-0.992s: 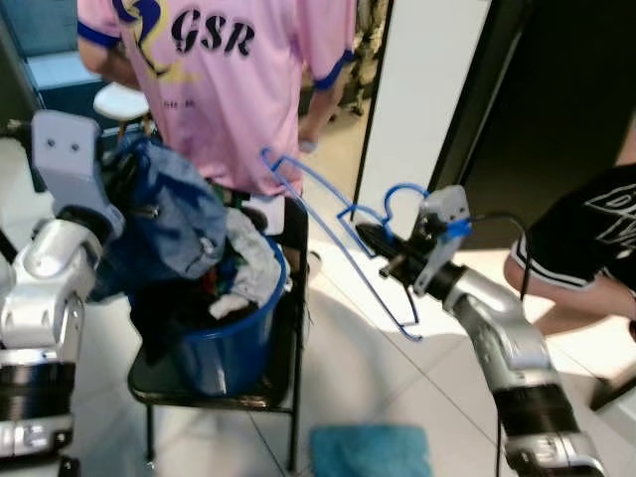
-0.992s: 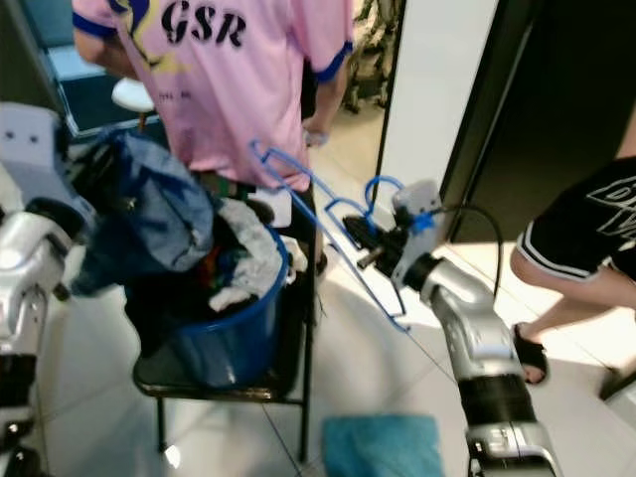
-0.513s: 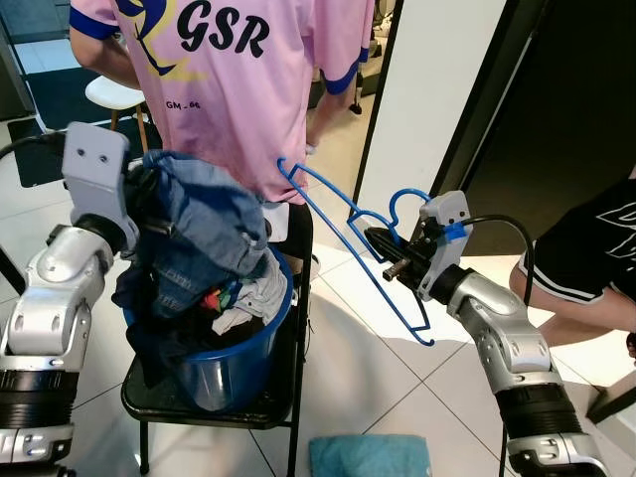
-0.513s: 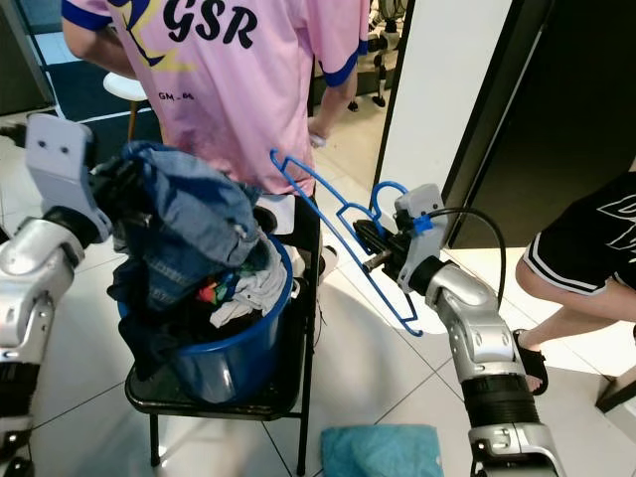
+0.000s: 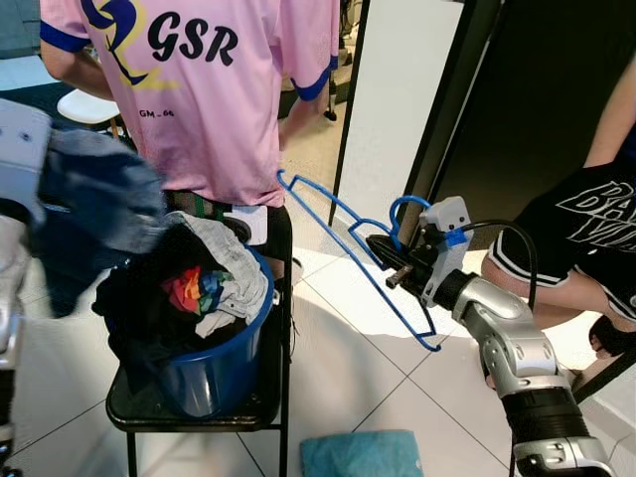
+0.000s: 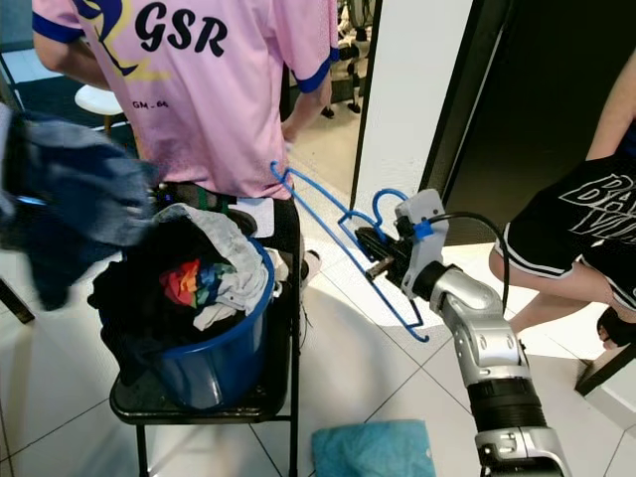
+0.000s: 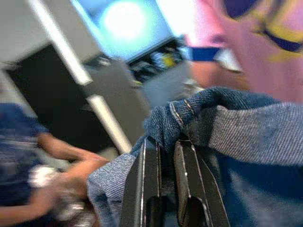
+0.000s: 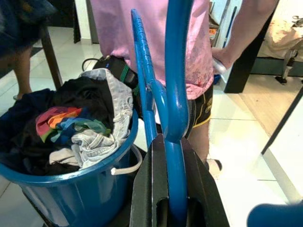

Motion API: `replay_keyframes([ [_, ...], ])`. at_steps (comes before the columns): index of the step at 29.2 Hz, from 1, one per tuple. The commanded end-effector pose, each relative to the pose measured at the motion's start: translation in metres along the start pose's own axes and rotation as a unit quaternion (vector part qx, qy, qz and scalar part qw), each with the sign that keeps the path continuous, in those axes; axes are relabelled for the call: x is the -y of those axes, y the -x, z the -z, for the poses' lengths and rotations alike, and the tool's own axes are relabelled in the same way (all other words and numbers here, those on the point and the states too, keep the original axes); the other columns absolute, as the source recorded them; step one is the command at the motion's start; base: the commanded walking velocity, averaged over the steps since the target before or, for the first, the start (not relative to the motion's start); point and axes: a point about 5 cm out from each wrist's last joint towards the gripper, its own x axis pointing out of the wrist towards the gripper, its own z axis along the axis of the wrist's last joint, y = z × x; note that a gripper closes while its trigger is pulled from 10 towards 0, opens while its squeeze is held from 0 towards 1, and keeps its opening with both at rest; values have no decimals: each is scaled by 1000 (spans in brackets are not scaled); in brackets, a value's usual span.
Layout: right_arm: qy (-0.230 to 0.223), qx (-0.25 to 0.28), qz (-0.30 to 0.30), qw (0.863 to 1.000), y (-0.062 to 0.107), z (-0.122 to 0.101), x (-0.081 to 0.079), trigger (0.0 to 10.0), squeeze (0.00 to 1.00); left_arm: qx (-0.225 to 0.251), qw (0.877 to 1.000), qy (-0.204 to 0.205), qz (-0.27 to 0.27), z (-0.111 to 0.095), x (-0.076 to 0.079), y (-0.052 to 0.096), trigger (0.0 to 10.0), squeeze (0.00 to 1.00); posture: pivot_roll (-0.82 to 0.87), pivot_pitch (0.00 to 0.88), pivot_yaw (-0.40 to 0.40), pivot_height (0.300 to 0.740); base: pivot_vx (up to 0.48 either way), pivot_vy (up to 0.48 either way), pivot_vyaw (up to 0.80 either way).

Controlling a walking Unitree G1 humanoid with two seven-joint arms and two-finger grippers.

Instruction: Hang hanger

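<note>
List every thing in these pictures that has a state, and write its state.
Blue plastic hanger: held in the air, tilted.
Right tool: shut on the hanger.
Blue denim garment: lifted above the bucket.
Left tool: shut on the garment.
Round blue plastic bucket: full of clothes, upright on the chair.
Black folding chair: unfolded.

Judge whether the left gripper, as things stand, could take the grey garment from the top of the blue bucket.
Probably not yet: the left gripper is shut on the denim garment, lifted beside the blue bucket. The grey garment lies uncovered on top.
</note>
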Motion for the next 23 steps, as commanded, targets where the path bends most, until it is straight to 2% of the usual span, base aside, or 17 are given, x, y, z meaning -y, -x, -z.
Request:
replay_keyframes([
  [1,-2,-4,2,1000,2,1,3,10000,0,20,999,-17,-22,-9,-9,0,10000,0,113,0,-60,740,0,0,0],
  [2,-2,-6,3,1000,3,1,4,10000,0,16,999,-40,-33,-7,-12,4,10000,0,115,0,-66,740,0,0,0],
  [3,-2,-6,3,1000,3,1,4,10000,0,16,999,-40,-33,-7,-12,4,10000,0,115,0,-66,740,0,0,0],
  [4,0,-9,3,1000,3,1,5,10000,0,4,999,-51,-16,2,-2,11,10000,0,115,0,-70,740,0,0,0],
  [5,3,-14,3,1000,3,0,6,10000,0,-10,997,-43,57,16,30,20,10000,0,114,0,-70,740,0,0,0],
  [9,4,-15,2,1000,3,0,6,10000,0,-12,996,-37,75,19,38,22,10000,0,114,0,-70,740,0,0,0],
  [10,7,-25,3,1000,2,3,6,10000,0,-30,991,-30,127,29,63,29,10000,0,118,0,-71,740,0,0,0],
  [11,7,-25,3,1000,2,3,6,10000,0,-30,991,-30,127,29,63,29,10000,0,118,0,-71,740,0,0,0],
  [12,14,-41,5,999,3,9,5,10000,0,-48,983,-28,174,42,88,41,10000,0,117,0,-69,740,0,0,0],
  [14,14,-41,5,999,3,9,5,10000,0,-48,983,-28,174,42,88,41,10000,0,117,0,-69,740,0,0,0],
  [15,18,-53,5,998,3,13,4,10000,0,-64,972,-34,225,56,117,56,10000,0,104,0,-60,740,0,0,0],
  [17,18,-53,5,998,3,13,4,10000,0,-64,972,-34,225,56,117,56,10000,0,104,0,-60,740,0,0,0],
  [18,19,-60,8,998,6,16,4,10000,0,-56,960,-38,271,57,141,70,10000,0,95,0,-55,740,0,0,0],
  [19,19,-63,14,998,8,17,6,10000,0,-41,953,-37,296,49,157,78,10000,0,87,0,-49,740,0,0,0],
  [20,19,-63,14,998,8,17,6,10000,0,-41,953,-37,296,49,157,78,10000,0,87,0,-49,740,0,0,0],
  [22,18,-71,25,997,11,19,9,10000,0,-13,945,-36,324,36,174,82,10000,0,88,0,-48,740,0,0,0],
  [23,18,-71,25,997,11,19,9,10000,0,-13,945,-36,324,36,174,82,10000,0,88,0,-48,740,0,0,0],
])
